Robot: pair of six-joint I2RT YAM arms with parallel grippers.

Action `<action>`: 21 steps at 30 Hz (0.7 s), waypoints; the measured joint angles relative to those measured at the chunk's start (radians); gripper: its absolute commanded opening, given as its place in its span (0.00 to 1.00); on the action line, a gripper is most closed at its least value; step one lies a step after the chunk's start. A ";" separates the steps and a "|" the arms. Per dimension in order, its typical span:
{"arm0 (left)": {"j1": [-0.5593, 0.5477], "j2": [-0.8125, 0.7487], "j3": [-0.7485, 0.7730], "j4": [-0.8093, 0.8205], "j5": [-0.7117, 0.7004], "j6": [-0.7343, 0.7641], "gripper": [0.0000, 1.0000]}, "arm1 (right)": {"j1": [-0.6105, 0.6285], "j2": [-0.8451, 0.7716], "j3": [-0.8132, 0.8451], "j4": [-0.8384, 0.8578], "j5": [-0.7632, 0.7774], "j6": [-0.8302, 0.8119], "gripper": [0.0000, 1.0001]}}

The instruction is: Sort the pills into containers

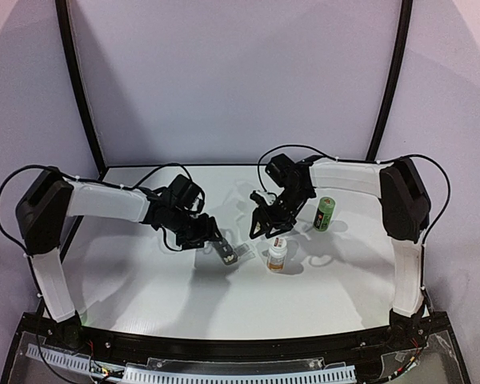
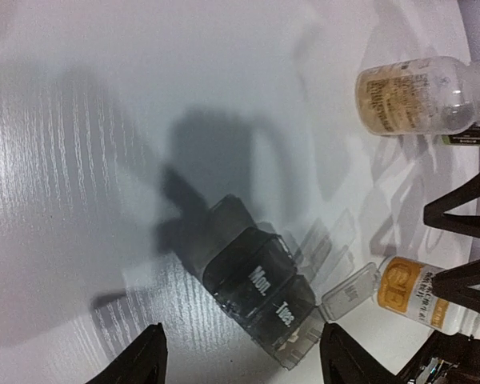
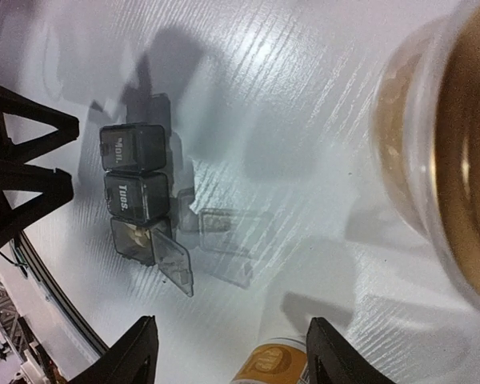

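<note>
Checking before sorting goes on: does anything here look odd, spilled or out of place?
Only the end compartment's lid on the containers stands flipped open, beside the shut Mon and Tues lids. Nothing looks spilled or broken.

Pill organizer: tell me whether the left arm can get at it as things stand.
Probably yes. The left gripper hangs open right above the pill organizer, which lies between its fingers in the wrist view with nothing in between. The orange-labelled bottle sits near the open lid, but off to the side.
</note>
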 measured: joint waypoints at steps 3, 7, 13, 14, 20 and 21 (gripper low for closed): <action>0.000 0.037 0.019 -0.027 0.000 0.007 0.63 | 0.002 0.022 0.006 -0.003 0.017 0.002 0.51; 0.000 0.051 0.026 -0.041 0.002 0.014 0.60 | 0.003 0.033 0.016 -0.009 0.071 -0.010 0.43; 0.000 0.059 0.030 -0.043 0.025 0.020 0.56 | 0.010 0.050 0.032 0.002 0.070 -0.014 0.26; 0.000 0.065 0.036 -0.047 0.029 0.021 0.56 | 0.013 0.057 0.040 0.003 0.065 -0.015 0.22; 0.000 0.096 0.068 -0.066 0.045 0.028 0.54 | 0.033 0.101 0.060 0.000 0.028 -0.007 0.04; 0.000 0.098 0.071 -0.070 0.046 0.028 0.52 | 0.035 0.109 0.060 -0.001 0.023 -0.004 0.01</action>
